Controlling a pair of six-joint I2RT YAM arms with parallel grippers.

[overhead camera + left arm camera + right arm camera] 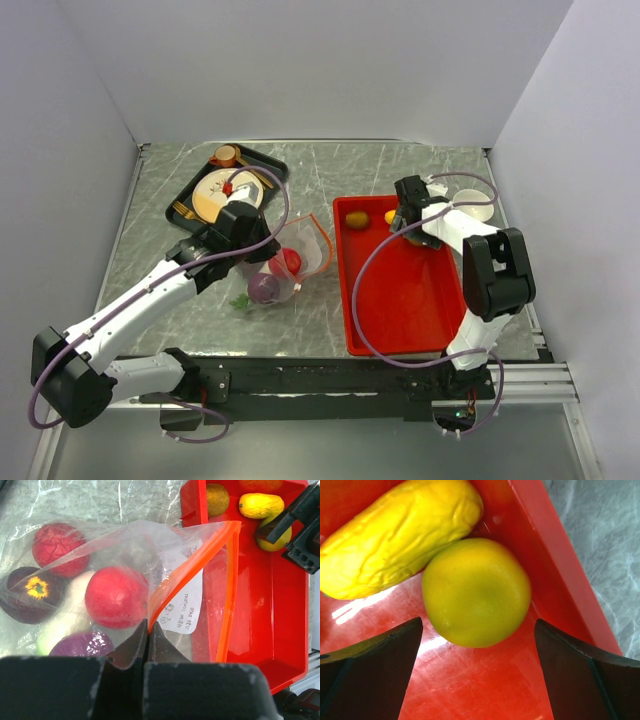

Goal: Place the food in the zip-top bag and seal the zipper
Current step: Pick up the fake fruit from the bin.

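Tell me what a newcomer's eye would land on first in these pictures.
The bright red rectangular plastic tray right of centre dominates; at its far end the right gripper hangs open over a round yellow-green toy fruit beside a long wrinkled yellow toy piece. To its left, the left gripper is shut on the orange-red zipper strip of a clear floppy plastic bag holding a round red toy fruit among others.

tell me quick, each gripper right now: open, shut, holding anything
Left gripper: shut, pinching the zip-top bag at its zipper.
Right gripper: open, straddling the round yellow fruit in the red tray, not gripping it.
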